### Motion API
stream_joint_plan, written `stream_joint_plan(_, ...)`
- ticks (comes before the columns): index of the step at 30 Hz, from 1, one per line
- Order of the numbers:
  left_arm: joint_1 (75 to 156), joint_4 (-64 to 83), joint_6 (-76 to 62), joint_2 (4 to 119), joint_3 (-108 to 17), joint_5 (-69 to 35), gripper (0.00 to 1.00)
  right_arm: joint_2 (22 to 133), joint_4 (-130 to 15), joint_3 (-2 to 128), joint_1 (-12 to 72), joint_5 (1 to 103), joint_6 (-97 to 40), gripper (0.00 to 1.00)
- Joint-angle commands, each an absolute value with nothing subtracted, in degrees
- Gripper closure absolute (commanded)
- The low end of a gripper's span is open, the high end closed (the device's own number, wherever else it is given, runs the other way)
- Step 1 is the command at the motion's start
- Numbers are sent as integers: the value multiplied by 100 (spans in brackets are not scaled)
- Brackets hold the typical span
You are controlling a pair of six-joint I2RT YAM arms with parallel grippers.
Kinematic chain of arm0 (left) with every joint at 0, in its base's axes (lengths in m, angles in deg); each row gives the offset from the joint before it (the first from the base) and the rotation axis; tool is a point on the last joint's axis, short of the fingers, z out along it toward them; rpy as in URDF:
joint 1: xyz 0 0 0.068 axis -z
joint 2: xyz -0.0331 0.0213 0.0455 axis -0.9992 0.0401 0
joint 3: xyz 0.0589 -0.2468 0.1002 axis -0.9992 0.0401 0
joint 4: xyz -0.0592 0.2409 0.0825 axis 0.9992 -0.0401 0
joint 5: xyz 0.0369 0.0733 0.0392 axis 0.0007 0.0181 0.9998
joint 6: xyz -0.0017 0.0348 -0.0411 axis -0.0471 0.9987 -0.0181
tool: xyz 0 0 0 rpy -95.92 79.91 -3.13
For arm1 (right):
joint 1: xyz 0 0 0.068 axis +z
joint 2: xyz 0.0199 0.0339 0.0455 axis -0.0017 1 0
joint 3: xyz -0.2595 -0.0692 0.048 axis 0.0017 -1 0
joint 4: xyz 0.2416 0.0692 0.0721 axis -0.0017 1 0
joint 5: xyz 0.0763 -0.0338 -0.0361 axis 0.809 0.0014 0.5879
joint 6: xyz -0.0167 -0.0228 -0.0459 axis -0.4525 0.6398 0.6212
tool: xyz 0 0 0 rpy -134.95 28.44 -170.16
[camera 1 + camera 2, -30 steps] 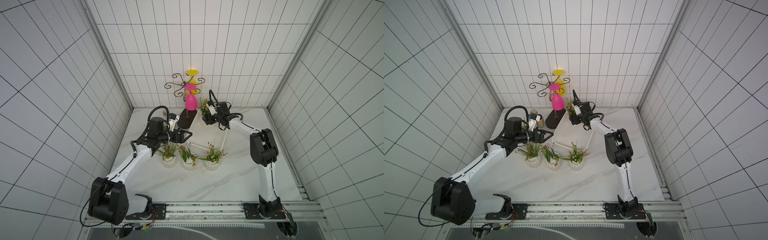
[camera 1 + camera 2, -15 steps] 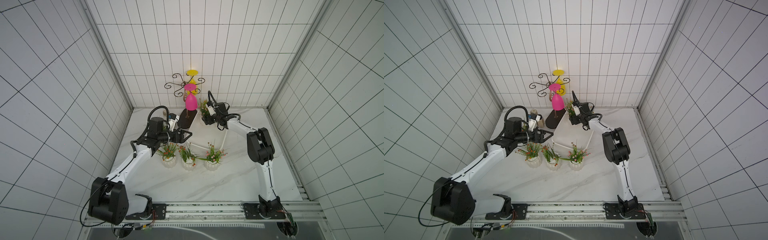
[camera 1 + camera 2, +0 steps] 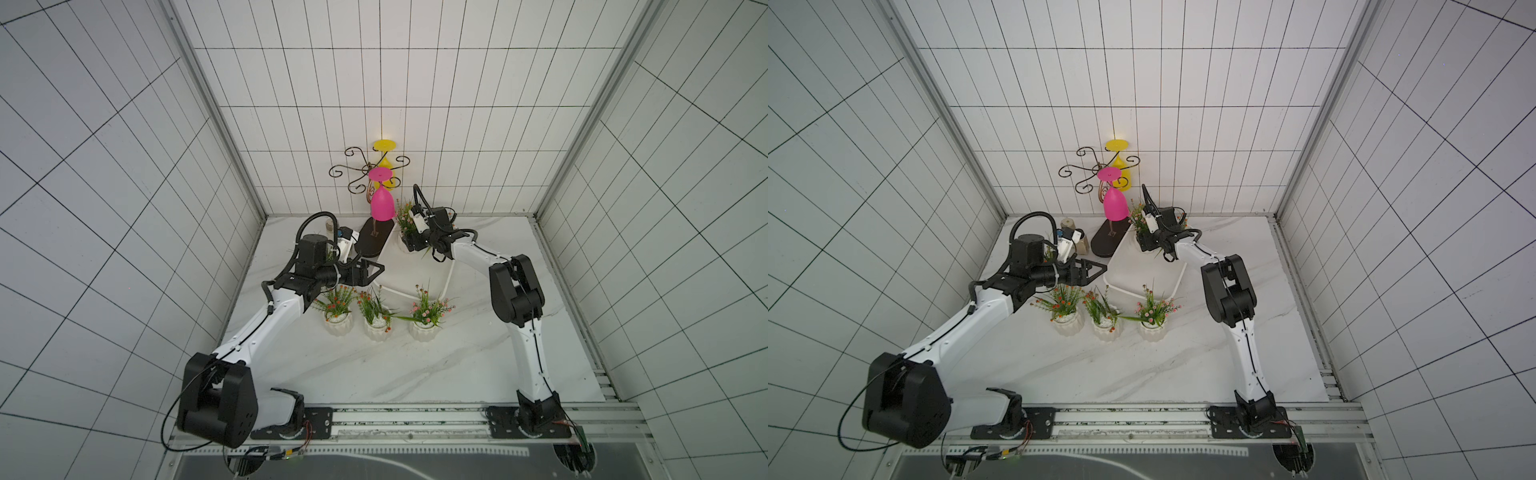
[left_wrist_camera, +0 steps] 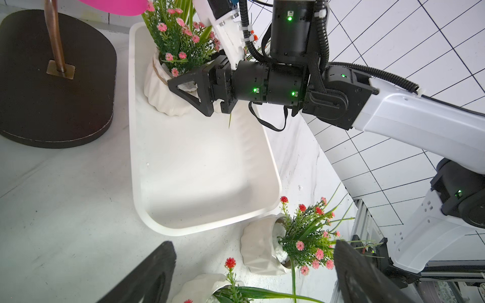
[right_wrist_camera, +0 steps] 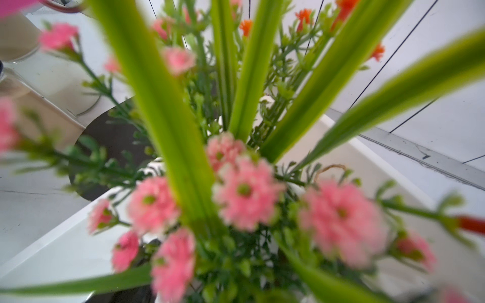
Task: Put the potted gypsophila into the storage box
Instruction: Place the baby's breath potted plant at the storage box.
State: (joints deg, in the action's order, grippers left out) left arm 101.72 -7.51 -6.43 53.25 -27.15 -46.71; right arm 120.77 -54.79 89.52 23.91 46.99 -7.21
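Surface: white marble.
Storage box: at the back, beside the dark stand base.
Row of three pots: just before the box.
Left pincer: spread wide, empty, near the box rim.
Right pincer: at the pot; grip or slack, cannot tell.
Potted gypsophila: upright in the box's far corner.

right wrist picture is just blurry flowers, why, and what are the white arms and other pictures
Two robot arms stand at a table, each ending in a claw. Both top views look down from overhead. Each wrist carries a camera: the left one sees the box, the right one looks into the flowers of the pot in it; the right claw is around that pot, grip unclear. The left claw is open and empty. Three more pots stand beside the box.
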Motion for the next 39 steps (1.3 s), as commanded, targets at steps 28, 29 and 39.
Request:
stream_joint_plan(28,10144,-568,-639,5206,-2633,-4710,6,9350,-5677,7459,2416,5267,-476,7)
stream_joint_plan(29,10136,-567,-646,5197,-2625,-4710,6,9174,-5640,7321,2409,5258,-483,8)
stream_joint_plan(39,10142,-567,-640,5109,-2598,-4719,6,7150,-5318,5536,2390,5410,-482,7)
